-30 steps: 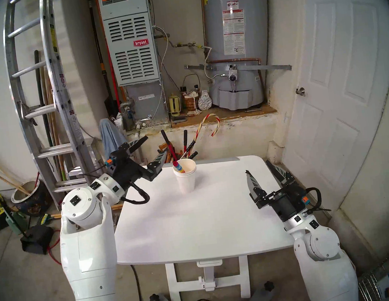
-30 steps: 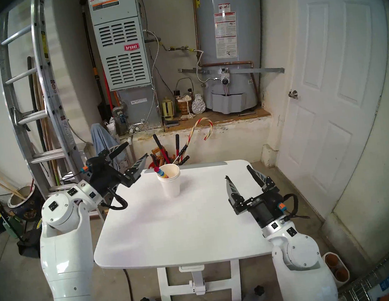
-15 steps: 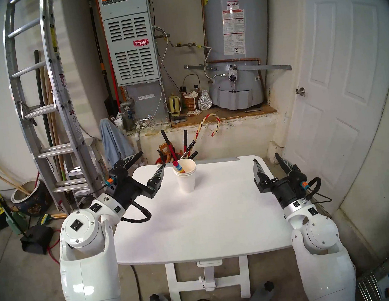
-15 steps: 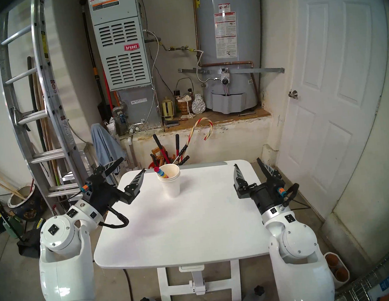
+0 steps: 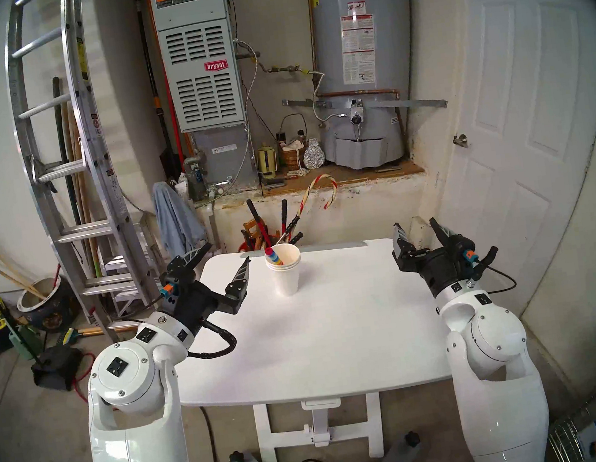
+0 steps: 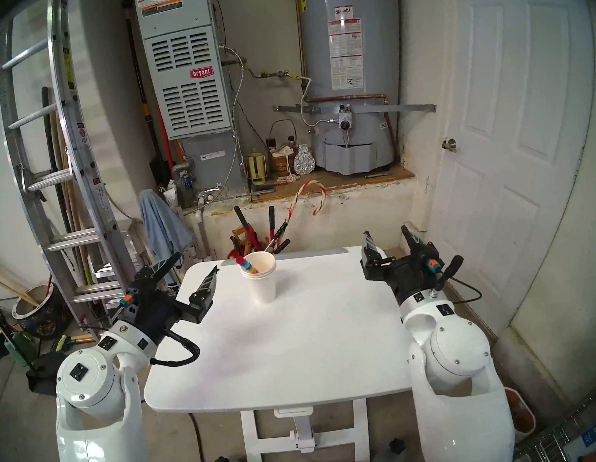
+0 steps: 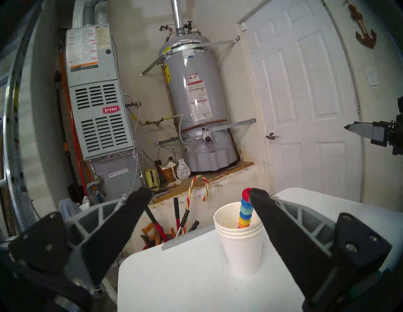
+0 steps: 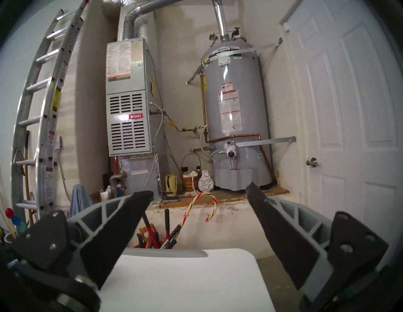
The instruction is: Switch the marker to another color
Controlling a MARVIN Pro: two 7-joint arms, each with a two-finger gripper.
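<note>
The marker (image 5: pixel 273 257), a stick of red, blue, teal and yellow bead-like segments, leans inside a stack of white paper cups (image 5: pixel 286 277) at the far middle of the white table (image 5: pixel 302 336). Its red top pokes above the rim, and its lower part is hidden in the cups. My left gripper (image 5: pixel 229 252) hangs open and empty over the table's far left corner, a short way left of the cups. In the left wrist view the marker (image 7: pixel 245 212) shows just beside the right fingertip (image 7: pixel 257 196), which overlaps it. My right gripper (image 5: pixel 415 223) is open and empty at the table's far right corner.
Behind the table's far edge stands a bucket of red- and black-handled tools (image 5: pixel 270 228) with a striped candy cane (image 5: pixel 321 192). A ladder (image 5: pixel 69 178) leans at the left. A white door (image 5: pixel 519 123) is close on the right, and a water heater (image 5: pixel 362 67) stands at the back.
The left gripper sank and drew back a little toward me. The right gripper travelled forward and outward to the table's far right corner. Both stayed open; cups and marker did not move.
</note>
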